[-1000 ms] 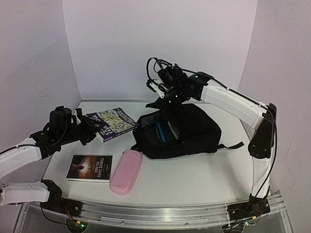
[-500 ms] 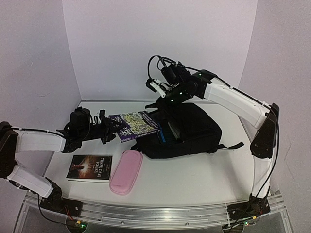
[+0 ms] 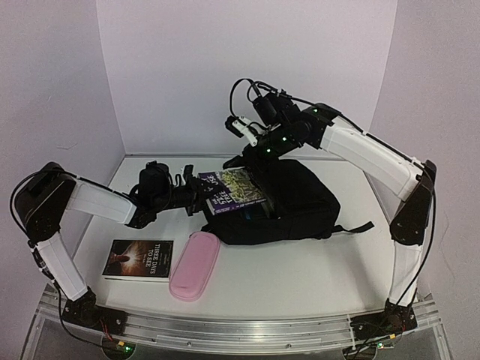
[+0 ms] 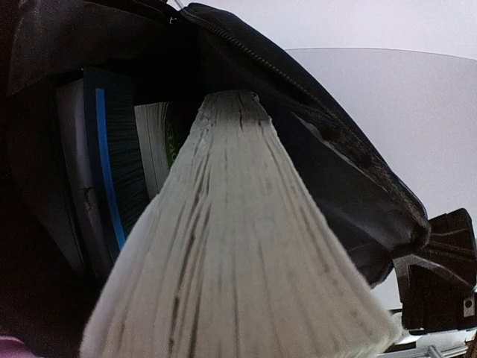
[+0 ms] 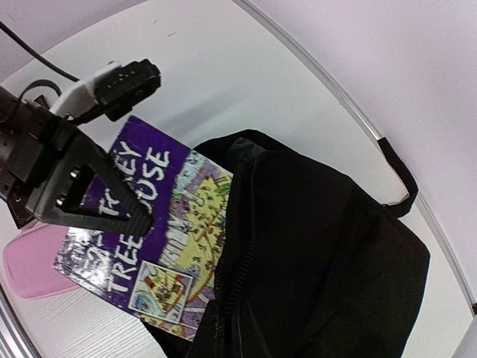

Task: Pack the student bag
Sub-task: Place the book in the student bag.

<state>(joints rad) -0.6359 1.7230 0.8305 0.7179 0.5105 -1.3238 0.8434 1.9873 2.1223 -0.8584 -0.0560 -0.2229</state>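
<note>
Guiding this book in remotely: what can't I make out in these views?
Left tool grip: page edge of the purple book fills the left wrist view.
Student bag interior: mostly dark in left wrist view, covered by the book from above.
Whether the right tool holds fabric: black on black in the top view.
Pink pencil case: partly hidden by the purple book in the right wrist view.

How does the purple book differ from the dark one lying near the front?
The purple book has a bright cartoon cover; the dark book is nearly black with pale lettering. The purple book is clamped in the left gripper, raised and partway inside the student bag; the dark book lies flat on the table, untouched. Both carry printed titles.
</note>
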